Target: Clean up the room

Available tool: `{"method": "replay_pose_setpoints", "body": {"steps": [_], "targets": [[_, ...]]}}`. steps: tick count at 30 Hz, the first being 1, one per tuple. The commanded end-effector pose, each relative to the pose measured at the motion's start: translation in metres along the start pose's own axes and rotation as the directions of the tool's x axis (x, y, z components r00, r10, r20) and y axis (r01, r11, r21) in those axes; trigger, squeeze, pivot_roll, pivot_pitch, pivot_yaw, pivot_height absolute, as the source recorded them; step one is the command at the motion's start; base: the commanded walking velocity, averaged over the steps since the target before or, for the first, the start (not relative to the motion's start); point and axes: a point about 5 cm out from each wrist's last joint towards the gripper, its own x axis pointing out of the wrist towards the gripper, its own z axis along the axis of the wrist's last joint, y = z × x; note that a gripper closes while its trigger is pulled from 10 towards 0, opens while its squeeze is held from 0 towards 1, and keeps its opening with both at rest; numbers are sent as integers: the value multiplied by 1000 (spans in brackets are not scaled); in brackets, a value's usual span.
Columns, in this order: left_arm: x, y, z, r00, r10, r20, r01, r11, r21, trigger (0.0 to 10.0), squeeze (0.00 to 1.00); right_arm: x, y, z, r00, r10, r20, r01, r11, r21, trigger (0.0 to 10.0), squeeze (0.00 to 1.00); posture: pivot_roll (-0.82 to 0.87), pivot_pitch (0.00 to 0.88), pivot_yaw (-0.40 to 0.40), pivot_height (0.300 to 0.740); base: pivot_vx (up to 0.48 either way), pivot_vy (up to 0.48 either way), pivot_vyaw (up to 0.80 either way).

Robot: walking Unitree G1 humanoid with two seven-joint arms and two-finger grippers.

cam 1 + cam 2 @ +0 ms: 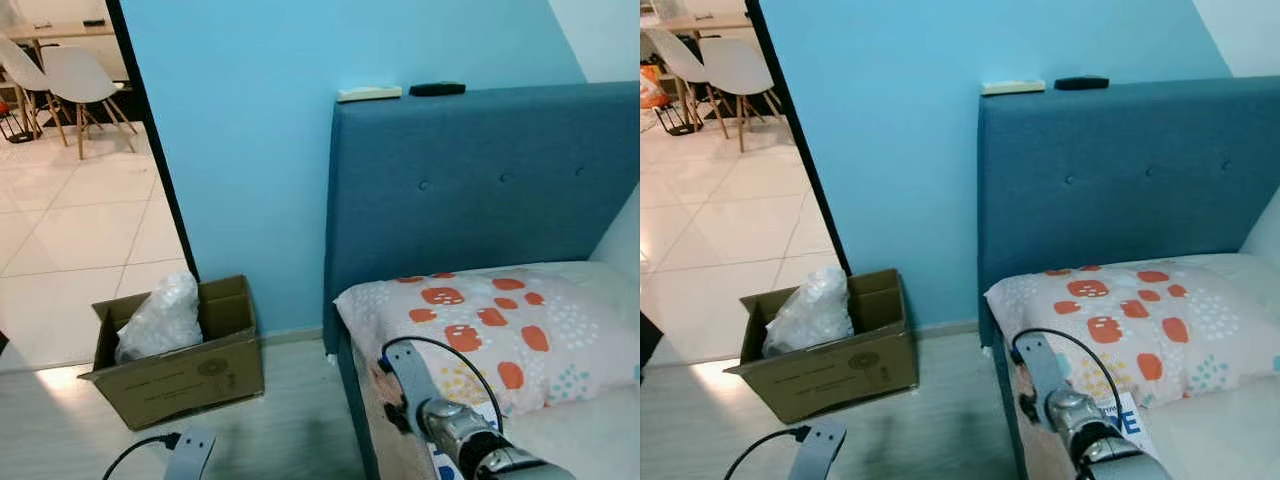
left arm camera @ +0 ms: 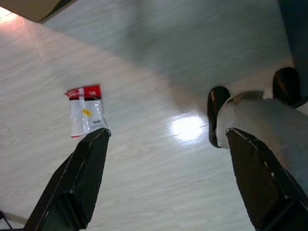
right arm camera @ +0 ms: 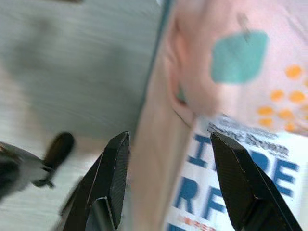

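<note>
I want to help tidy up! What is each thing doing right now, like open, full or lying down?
Cardboard box: flaps open, plastic bag inside.
Packet: lying flat on the floor.
Pillow: lying on the bed.
Book: lying on the bed edge.
Left pincer: open, empty.
Right pincer: open over the book.
</note>
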Motion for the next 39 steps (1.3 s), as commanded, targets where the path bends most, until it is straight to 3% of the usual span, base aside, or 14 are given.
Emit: {"method": "replay_pose_setpoints", "body": {"steps": [1, 4, 6, 8, 11, 13, 15, 19, 24, 27, 31, 35, 39], "targets": [[-1, 5, -3, 1000, 7, -10, -7, 1000, 0, 10000, 0, -1, -4, 2, 1000, -14, -1, 14, 1000, -3, 10000, 0, 3, 17, 7, 626, 0, 0, 0], [-1, 5, -5, 1000, 1, -17, -1, 1000, 6, 10000, 0, -5, -19, 18, 999, -17, 34, 17, 1000, -13, 10000, 0, -2, 21, 14, 606, 0, 0, 0], [-1, 5, -5, 1000, 1, -17, -1, 1000, 6, 10000, 0, -5, -19, 18, 999, -17, 34, 17, 1000, -13, 10000, 0, -2, 21, 14, 606, 0, 0, 0], [-1, 3, -6, 1000, -6, -19, 6, 1000, 10, 10000, 0, -10, -24, 25, 997, 79, 19, -75, 985, -157, 10000, 0, -1, 20, 14, 596, 0, 0, 0], [-1, 2, -6, 1000, -8, -19, 8, 1000, 10, 10000, 0, -12, -25, 25, 992, 127, -10, -126, 966, -226, 10000, 0, -1, 20, 14, 596, 0, 0, 0], [-1, 2, -5, 1000, -11, -13, 11, 1000, 6, 10000, 0, -24, -36, 21, 972, 219, -86, -235, 900, -366, 10000, 0, 2, 21, 12, 596, 0, 0, 0], [-1, 2, -3, 1000, -14, -9, 14, 1000, 2, 10000, 0, -38, -44, 19, 954, 267, -139, -301, 848, -436, 10000, 0, -3, 21, 11, 596, 0, 0, 0], [-1, 1, -3, 1000, -17, -7, 17, 1000, 3, 10000, 0, -53, -54, 21, 948, 286, -140, -318, 839, -442, 10000, 0, -6, 21, 10, 596, 0, 0, 0], [-1, 1, -4, 1000, -20, -10, 20, 1000, 7, 10000, 0, -69, -54, 14, 908, 381, -176, -419, 801, -428, 10000, 0, -13, 21, 7, 596, 0, 0, 0], [-1, 0, -5, 1000, -25, -13, 26, 1000, 9, 10000, 0, -88, -57, -1, 867, 417, -273, -498, 746, -441, 10000, 0, -19, 20, 0, 596, 0, 0, 0], [-1, -1, -6, 999, -29, -16, 29, 1000, 11, 10000, 0, -104, -59, -8, 841, 417, -345, -539, 708, -457, 10000, 0, -22, 18, -1, 596, 0, 0, 0], [-1, -1, -7, 999, -31, -18, 31, 999, 13, 10000, 0, -112, -60, -17, 816, 407, -410, -570, 685, -454, 10000, 0, -22, 17, -3, 596, 0, 0, 0], [-1, -2, -7, 999, -31, -18, 31, 999, 15, 10000, 0, -110, -61, -28, 812, 363, -457, -563, 693, -450, 10000, 0, -22, 16, -3, 596, 0, 0, 0]]}}
